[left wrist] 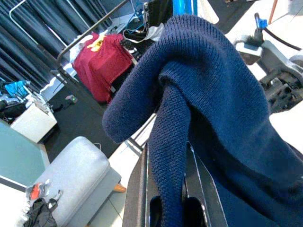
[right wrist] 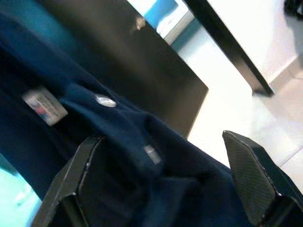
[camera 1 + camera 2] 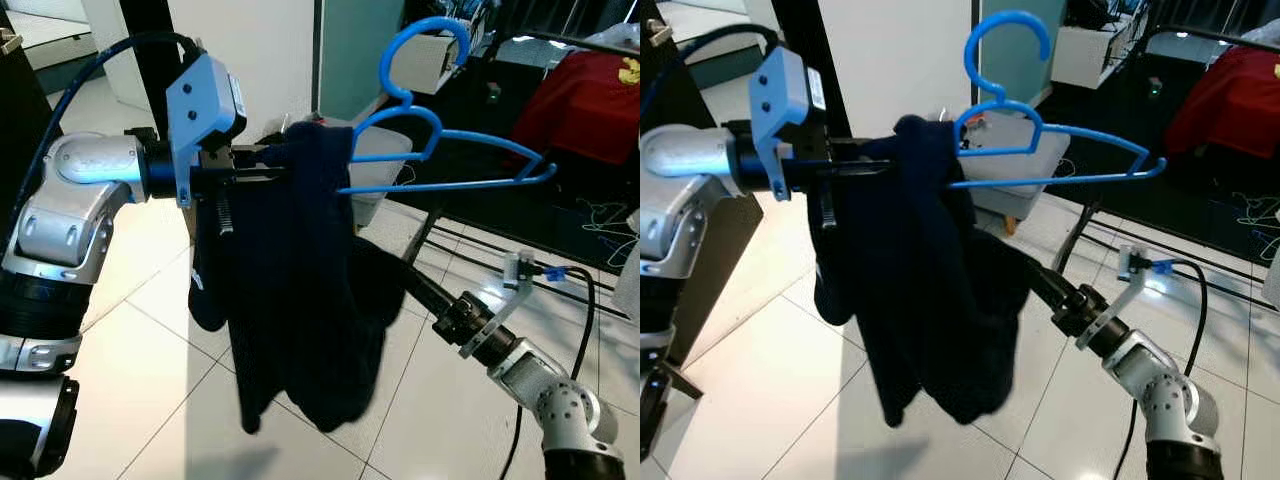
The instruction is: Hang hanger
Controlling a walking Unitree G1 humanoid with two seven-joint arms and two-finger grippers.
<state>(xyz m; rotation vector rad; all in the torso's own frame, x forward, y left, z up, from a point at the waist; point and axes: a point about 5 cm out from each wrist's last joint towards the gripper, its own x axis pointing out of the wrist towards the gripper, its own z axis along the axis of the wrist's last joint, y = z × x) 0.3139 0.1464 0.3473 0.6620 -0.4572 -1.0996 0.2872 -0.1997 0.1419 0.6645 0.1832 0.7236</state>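
The left hand (image 1: 168,208) pinches a dark navy knitted garment (image 3: 300,290) on the blue plastic hanger (image 3: 440,150), while the right hand (image 2: 161,189) (spread wide, per its wrist view) reaches into the cloth.

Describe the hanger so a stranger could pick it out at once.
Find the navy sweater bunched in the left gripper in mid-frame. The hanger juts from its top toward the robot's right. It is thin bright-blue plastic with an upright hook, the only blue outline above the dark knit.
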